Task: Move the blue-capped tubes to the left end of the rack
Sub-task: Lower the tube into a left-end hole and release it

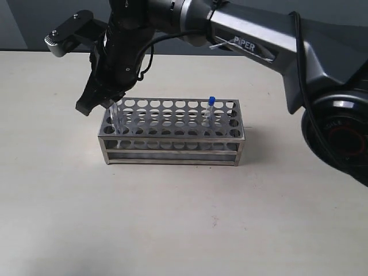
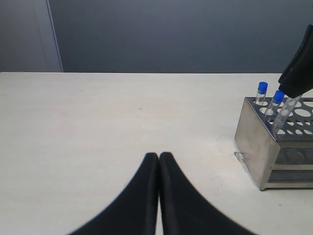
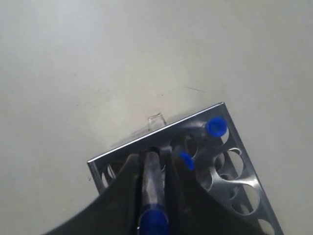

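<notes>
The silvery metal rack (image 1: 172, 150) stands mid-table. My right gripper (image 1: 107, 105) reaches across to its left end and is shut on a clear blue-capped tube (image 1: 114, 117). In the right wrist view the fingers (image 3: 131, 169) clamp this tube (image 3: 152, 178) just below its cap, with its lower end at a middle hole of the rack's end row. Two more blue-capped tubes (image 3: 215, 126) (image 3: 185, 160) stand in holes beside it, and the left wrist view shows them too (image 2: 262, 90) (image 2: 278, 98). A fourth tube (image 1: 211, 109) stands toward the rack's right end. My left gripper (image 2: 159, 155) is shut and holds nothing, well clear of the rack (image 2: 254, 142).
The right arm's long grey link (image 1: 259, 37) spans above the table from its base (image 1: 339, 132) at the right. Pale tabletop (image 1: 184, 230) surrounds the rack. A grey wall (image 2: 171, 34) backs the table.
</notes>
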Motion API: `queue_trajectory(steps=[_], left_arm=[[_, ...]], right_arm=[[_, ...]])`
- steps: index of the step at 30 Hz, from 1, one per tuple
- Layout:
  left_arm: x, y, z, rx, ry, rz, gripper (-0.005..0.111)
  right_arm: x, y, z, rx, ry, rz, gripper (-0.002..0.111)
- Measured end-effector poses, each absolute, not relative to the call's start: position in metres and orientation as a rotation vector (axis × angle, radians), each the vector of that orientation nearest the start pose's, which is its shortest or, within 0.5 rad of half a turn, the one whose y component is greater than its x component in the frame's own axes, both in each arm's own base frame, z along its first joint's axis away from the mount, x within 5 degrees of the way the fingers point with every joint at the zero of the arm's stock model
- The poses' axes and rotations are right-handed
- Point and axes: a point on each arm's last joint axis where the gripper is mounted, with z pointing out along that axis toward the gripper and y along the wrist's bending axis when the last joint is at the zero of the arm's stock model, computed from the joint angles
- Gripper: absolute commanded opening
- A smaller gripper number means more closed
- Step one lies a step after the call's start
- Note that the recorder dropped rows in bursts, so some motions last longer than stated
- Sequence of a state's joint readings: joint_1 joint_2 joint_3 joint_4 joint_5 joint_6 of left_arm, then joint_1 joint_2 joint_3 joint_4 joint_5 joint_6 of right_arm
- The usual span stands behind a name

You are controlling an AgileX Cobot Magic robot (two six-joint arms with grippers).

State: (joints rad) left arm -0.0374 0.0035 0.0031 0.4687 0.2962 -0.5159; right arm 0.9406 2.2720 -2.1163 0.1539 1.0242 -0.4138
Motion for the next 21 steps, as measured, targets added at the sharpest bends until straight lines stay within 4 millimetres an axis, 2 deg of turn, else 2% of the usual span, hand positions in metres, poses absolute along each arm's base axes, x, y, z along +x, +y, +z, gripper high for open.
queue_trajectory(steps=[16, 19, 21], left_arm=[[0.055, 0.01, 0.188, -0.12, 1.75, 0.041, 0.001], [0.055, 0.01, 0.188, -0.12, 1.75, 0.041, 0.001], [0.055, 0.01, 0.188, -0.12, 1.75, 0.041, 0.001]], right_arm=[[0.296, 0.427, 0.197, -1.578, 2.205, 0.391, 0.0], [0.297, 0.428, 0.198, -1.569, 2.204, 0.394, 0.013], [0.297, 0.428, 0.198, -1.566, 2.202, 0.394, 0.027]])
